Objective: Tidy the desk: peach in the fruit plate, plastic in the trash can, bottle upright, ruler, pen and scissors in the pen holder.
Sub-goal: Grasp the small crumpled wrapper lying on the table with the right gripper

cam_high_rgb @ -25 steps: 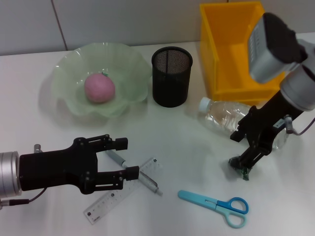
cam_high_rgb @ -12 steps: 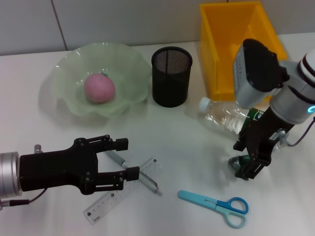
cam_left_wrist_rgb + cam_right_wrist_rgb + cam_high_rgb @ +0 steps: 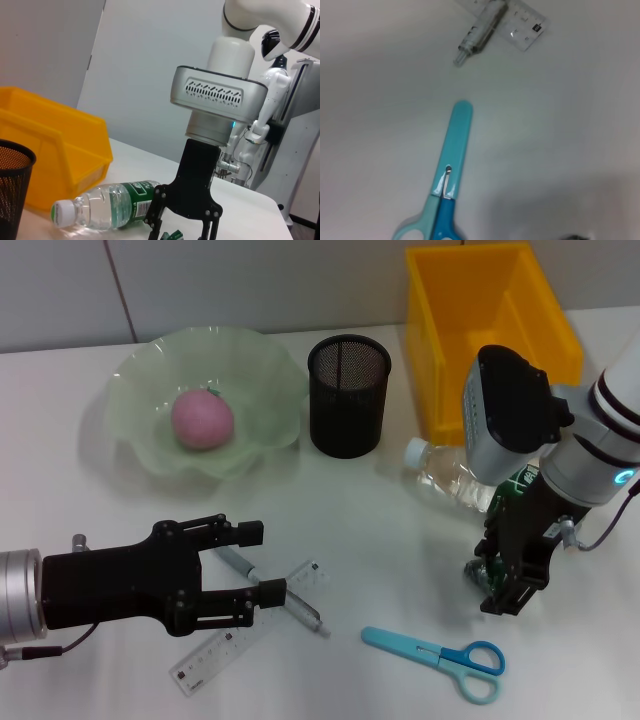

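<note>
The pink peach (image 3: 202,420) lies in the green fruit plate (image 3: 140,455). A small crumpled green plastic (image 3: 484,573) (image 3: 173,234) sits on the table, and my right gripper (image 3: 503,590) stands straight over it, open, one finger on each side. The bottle (image 3: 455,476) (image 3: 105,207) lies on its side just behind it. The clear ruler (image 3: 240,632) (image 3: 522,20) and the grey pen (image 3: 290,602) (image 3: 481,31) lie crossed under my left gripper (image 3: 254,562), which is open and well above them. The blue scissors (image 3: 440,652) (image 3: 451,175) lie near the front edge.
The black mesh pen holder (image 3: 349,395) stands beside the plate. The yellow trash can (image 3: 470,340) (image 3: 55,145) is at the back right, right behind the bottle.
My right arm has turned its wrist and brought the gripper down around the plastic. The left arm has hardly moved.
</note>
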Controlling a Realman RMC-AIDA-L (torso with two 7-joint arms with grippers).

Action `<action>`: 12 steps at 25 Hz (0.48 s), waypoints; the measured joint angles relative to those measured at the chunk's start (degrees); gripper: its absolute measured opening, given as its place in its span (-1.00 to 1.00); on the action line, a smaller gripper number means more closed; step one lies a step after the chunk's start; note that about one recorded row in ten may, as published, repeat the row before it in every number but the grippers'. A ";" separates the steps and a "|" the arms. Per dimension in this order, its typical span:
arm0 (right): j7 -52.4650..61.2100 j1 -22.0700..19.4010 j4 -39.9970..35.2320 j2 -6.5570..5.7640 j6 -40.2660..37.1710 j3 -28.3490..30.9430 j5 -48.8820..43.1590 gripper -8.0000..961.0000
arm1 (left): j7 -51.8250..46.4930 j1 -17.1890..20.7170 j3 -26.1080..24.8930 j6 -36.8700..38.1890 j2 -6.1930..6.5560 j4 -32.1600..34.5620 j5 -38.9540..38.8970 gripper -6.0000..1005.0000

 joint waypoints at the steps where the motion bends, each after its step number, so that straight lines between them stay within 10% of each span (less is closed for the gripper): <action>1: 0.00 0.00 0.06 0.02 0.03 -0.02 0.01 0.51 | 0.00 0.00 0.00 0.03 0.00 0.00 -0.05 0.59; 12: -0.09 -0.37 1.08 0.08 1.97 -2.03 -0.21 0.15 | 0.00 0.00 0.00 0.24 -0.01 0.00 -0.19 0.59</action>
